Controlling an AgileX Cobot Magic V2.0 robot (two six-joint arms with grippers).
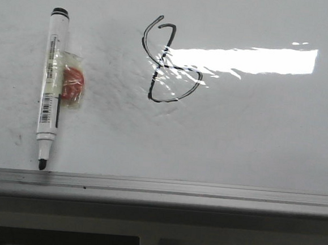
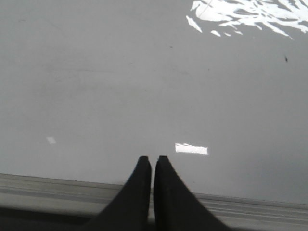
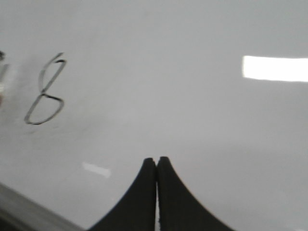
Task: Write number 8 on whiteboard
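Observation:
A thin black hand-drawn number 8 stands on the glossy whiteboard, partly under a bright glare strip. It also shows in the right wrist view, far to the side of my right gripper. A white marker with a black uncapped tip lies on the board left of the 8, its tip at the rail, with a red tag taped to it. My left gripper is shut and empty over bare board by the rail. My right gripper is shut and empty. Neither gripper shows in the front view.
A grey metal edge rail runs along the board's near side; it also shows in the left wrist view. Glare patches lie on the board. Faint grey smudges mark the surface.

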